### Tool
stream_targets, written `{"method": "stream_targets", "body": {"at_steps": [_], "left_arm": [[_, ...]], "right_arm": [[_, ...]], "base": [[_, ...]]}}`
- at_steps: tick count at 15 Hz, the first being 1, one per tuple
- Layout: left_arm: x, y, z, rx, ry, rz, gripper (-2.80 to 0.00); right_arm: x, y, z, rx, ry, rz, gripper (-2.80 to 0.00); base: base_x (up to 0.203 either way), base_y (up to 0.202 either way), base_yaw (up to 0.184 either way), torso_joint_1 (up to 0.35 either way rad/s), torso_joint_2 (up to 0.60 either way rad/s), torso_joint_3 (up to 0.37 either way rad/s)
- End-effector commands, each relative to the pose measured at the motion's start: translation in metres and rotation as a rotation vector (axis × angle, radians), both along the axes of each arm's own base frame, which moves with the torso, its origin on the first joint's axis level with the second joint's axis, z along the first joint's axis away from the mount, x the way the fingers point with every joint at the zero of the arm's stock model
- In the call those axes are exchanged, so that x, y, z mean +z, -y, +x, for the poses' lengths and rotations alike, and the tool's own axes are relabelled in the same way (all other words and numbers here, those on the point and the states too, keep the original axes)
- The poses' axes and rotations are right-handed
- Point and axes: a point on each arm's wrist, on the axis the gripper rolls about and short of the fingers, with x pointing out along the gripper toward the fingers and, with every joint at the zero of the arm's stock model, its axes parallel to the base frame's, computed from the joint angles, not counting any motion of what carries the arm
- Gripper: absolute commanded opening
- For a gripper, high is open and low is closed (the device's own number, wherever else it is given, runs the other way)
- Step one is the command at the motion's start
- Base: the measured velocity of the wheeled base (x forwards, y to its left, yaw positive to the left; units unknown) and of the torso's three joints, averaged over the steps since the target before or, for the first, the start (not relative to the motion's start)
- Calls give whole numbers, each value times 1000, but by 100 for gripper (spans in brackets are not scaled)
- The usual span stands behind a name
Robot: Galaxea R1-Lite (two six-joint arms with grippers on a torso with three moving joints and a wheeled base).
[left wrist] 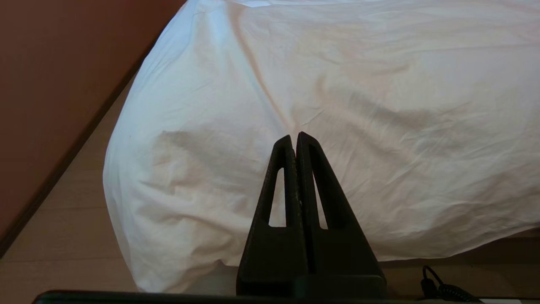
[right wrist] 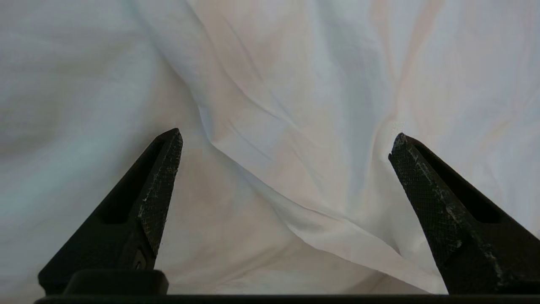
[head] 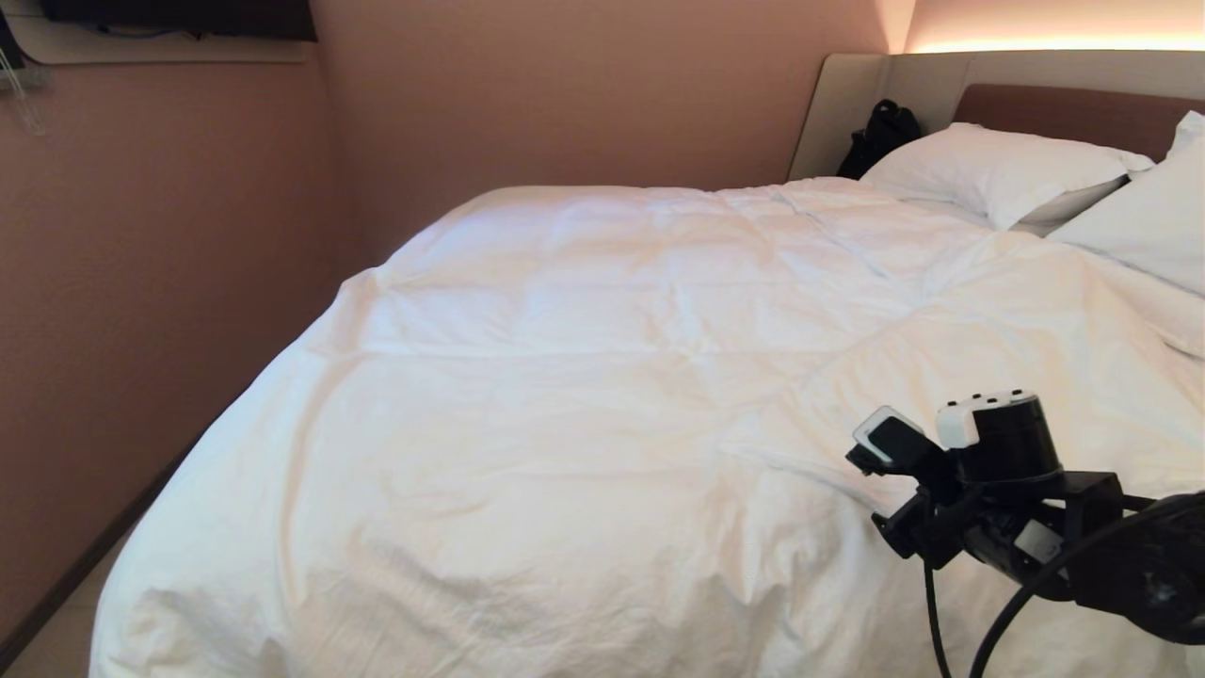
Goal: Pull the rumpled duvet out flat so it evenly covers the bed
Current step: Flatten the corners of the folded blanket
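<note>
Duvet (head: pixel 584 377) spread; right fingers (right wrist: pixel 160 198) wide over fold (wrist view only); left fingers (left wrist: pixel 291 177) together.

Your head camera looks across the duvet (head: pixel 602 395), with the headboard (head: pixel 1073 113) at the right. Your left wrist camera sits back near the duvet's foot corner, not seen by the head camera. Your right wrist camera faces the duvet's folds up close.

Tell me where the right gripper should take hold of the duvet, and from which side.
Grip the raised fold in the duvet lying between the open right gripper fingers, coming down from above. The ridge stands proud of the flat cloth, so the fingers can likely close across it.
</note>
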Motion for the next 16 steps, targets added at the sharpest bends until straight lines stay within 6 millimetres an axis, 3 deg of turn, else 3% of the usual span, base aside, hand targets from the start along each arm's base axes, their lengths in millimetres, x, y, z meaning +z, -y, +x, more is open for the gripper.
{"method": "stream_targets", "body": {"at_steps": [1,3,9,16], "left_arm": [[0,0,0,1,0,0,-280],[0,0,0,1,0,0,-280],[0,0,0,1,0,0,-280],[0,0,0,1,0,0,-280]], "right_arm": [[-8,-1,5,-2,-21,-11,0],[-19,-2,11,-9,-58,-23,0],[-28,2,21,-73,-55,-57,0],[-17,21,32,-158,24,-71,0]], "base": [[0,0,0,0,0,0],[0,0,0,0,0,0],[0,0,0,0,0,0],[0,0,0,0,0,0]]}}
